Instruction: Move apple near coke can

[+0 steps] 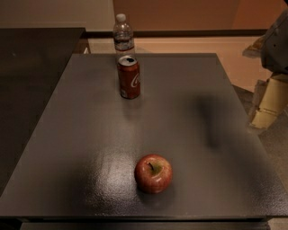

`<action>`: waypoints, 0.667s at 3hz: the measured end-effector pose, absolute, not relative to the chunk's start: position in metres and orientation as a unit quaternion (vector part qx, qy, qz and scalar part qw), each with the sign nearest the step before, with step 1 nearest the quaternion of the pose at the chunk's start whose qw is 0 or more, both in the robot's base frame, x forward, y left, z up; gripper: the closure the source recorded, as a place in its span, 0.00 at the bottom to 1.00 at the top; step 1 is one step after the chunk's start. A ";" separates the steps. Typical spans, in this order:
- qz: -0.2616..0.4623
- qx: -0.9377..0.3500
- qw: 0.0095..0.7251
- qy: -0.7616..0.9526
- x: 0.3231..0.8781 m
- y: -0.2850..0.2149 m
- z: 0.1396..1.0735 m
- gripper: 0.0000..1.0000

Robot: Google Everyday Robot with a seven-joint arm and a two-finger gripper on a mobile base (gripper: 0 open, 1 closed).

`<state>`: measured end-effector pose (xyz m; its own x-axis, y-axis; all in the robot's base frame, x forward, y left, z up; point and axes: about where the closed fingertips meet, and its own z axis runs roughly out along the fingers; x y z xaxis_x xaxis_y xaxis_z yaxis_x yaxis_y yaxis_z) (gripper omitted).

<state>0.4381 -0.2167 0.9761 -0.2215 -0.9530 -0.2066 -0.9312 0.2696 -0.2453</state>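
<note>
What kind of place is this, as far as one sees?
Probably an indoor office or lab space: a dark table with a coke can and an apple, a water bottle at its far edge, tan floor behind. The gripper hangs beside the table's right edge.

We see a dark grey table [180, 90] with soft glare [112, 166] on its front, a black counter [36, 67] to its left, beige floor [180, 45] behind, and an orange-brown wall [180, 13] with dark baseboard [189, 33]; gripper [263, 114] sits at right edge, beside the table.
</note>
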 end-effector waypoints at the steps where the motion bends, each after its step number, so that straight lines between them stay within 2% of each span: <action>1: -0.034 -0.603 0.159 0.781 0.438 -0.217 0.976 0.00; 2: -0.034 -0.621 0.161 0.766 0.434 -0.210 0.978 0.00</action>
<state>0.4339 -0.2096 0.9775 -0.1771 -0.9626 -0.2050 -0.9410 0.2267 -0.2513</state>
